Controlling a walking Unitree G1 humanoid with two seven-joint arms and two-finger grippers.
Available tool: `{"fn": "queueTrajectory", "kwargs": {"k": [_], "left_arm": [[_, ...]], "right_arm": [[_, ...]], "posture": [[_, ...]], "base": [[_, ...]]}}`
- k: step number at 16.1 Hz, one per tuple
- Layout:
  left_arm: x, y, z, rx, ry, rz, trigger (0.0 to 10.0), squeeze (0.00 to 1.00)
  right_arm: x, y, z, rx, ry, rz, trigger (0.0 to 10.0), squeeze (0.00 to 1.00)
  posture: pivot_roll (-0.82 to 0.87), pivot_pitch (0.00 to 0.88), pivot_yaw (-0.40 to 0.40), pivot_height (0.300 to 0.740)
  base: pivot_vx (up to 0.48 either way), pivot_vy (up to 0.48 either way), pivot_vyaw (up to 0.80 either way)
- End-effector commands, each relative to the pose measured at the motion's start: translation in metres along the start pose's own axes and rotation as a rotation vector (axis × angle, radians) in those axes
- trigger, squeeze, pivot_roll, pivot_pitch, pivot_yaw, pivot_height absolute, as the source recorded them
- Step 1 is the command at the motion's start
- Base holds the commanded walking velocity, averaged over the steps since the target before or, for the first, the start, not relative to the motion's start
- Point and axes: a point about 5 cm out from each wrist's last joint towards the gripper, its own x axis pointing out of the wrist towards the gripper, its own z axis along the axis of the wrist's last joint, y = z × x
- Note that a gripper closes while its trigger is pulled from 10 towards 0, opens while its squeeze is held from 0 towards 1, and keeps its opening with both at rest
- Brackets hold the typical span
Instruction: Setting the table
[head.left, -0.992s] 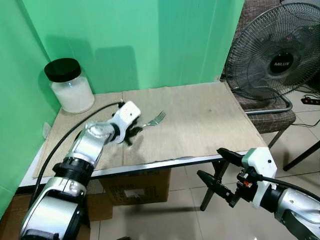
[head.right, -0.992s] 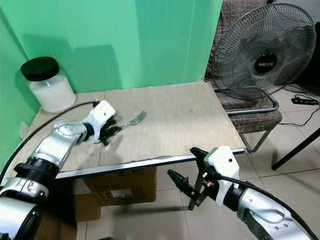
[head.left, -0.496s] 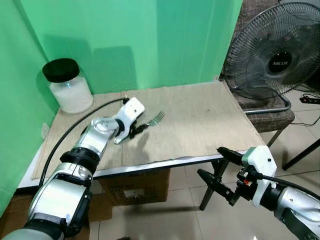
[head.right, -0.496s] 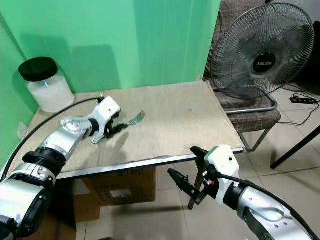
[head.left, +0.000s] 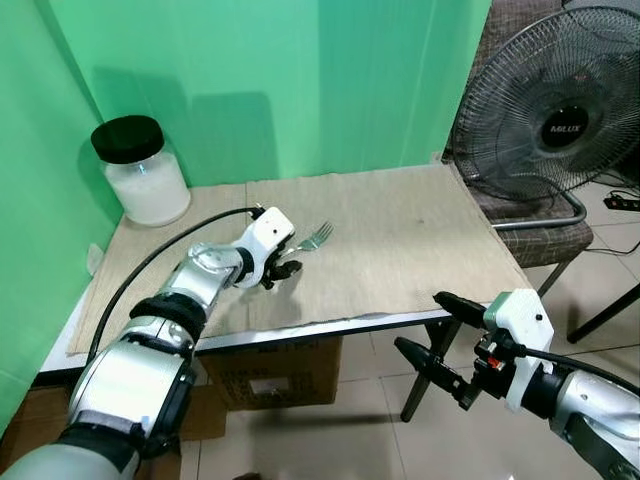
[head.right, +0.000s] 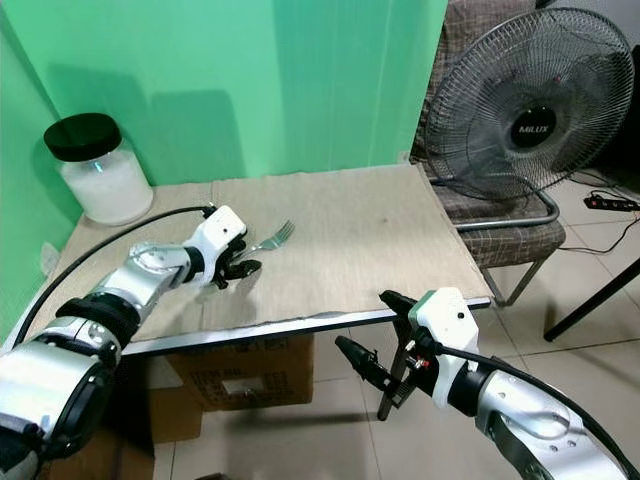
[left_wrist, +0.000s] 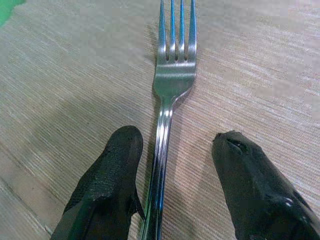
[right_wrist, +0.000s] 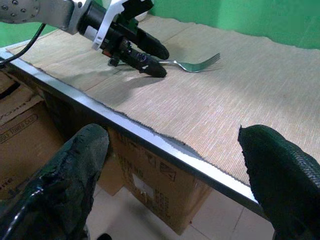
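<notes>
Fork flat on the desk mat | handle runs back between the parted jaws of the left gripper, prongs pointing away | right gripper, also parted, out past the desk edge, farther off.

The two eye views look down from the robot's head at the beige cloth-covered table. The left wrist view sits very close above the shiny metal fork — the right wrist view, from past the table edge, sees it too.
</notes>
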Motion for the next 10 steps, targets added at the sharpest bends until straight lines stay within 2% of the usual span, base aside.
{"fn": "queueTrajectory", "kwargs": {"k": [1,3,4,10], "left_arm": [[-0.0003,0.0026,0.0033,-0.003,-0.009,0.01,4.6,0.0],[0.0001,0.0032,0.0037,-0.009,-0.002,0.019,2.4,0.0],[0.0001,0.0046,0.0035,-0.012,0.006,0.038,0.0,0.0],[0.0,0.0056,-0.0007,-0.039,0.031,0.059,0.0,0.0]], "right_arm": [[-0.0034,-0.0031,0.0016,-0.008,0.005,-0.008,10.0,0.0],[-0.0043,-0.0031,0.0014,-0.009,0.007,-0.008,10.0,0.0],[-0.0054,-0.003,0.0013,-0.009,0.009,-0.01,10.0,0.0],[-0.0079,-0.0014,0.0011,-0.01,0.012,-0.013,10.0,0.0]], "posture": [[-0.22,0.0,0.03,0.74],[-0.23,0.0,0.031,0.74],[-0.23,0.0,0.033,0.74],[-0.25,0.0,0.039,0.74]], "base": [[0.0,0.0,0.0],[0.0,0.0,0.0],[0.0,0.0,0.0],[0.0,0.0,0.0]]}}
